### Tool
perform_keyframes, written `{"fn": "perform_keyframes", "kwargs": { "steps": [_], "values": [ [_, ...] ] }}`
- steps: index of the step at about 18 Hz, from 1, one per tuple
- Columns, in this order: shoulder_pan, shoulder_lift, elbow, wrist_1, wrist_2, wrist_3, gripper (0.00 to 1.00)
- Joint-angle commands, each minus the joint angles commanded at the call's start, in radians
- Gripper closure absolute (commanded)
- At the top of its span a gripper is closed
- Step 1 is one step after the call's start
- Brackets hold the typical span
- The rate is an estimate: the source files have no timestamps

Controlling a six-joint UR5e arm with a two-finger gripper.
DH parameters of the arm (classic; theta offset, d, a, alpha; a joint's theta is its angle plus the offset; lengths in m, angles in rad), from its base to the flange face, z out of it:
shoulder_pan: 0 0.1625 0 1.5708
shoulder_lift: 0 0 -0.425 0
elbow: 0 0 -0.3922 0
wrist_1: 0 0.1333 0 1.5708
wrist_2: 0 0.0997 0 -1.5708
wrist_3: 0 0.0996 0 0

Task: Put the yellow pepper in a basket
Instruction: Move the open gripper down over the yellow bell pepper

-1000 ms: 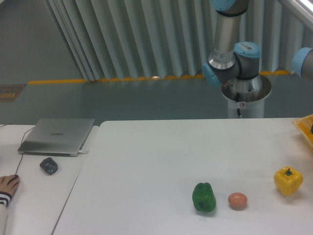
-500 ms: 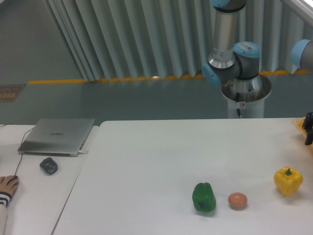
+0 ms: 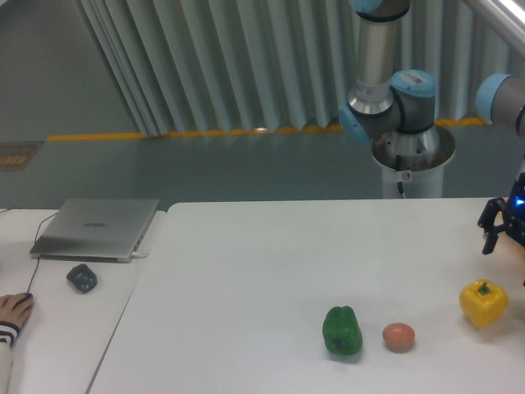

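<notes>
Gripper hanging above the yellow pepper at the table's right edge.

From where I stand, the white table [image 3: 246,271] carries a row of three near its front: a green pepper [image 3: 342,331], a brown egg [image 3: 399,336] just beside it, and the yellow pepper [image 3: 483,302] further right, sitting upright and apart from both. The gripper [image 3: 510,234] is above and slightly right of the yellow pepper, partly cut by the frame; one dark finger [image 3: 490,231] shows, touching nothing, and I cannot tell how far the fingers are spread. A yellow basket is partly in sight at the right edge, behind the gripper. On the left desk sit a closed laptop [image 3: 97,227], a mouse [image 3: 82,277] and someone's hand [image 3: 12,312].
</notes>
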Motion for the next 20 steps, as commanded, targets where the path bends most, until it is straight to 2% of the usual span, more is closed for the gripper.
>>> {"fn": "perform_keyframes", "kwargs": {
  "steps": [3,20],
  "values": [
    [-0.005,-0.008,-0.017,0.006,0.002,-0.028,0.0],
    [-0.037,-0.061,0.012,0.009,0.048,-0.033,0.0]
  ]
}}
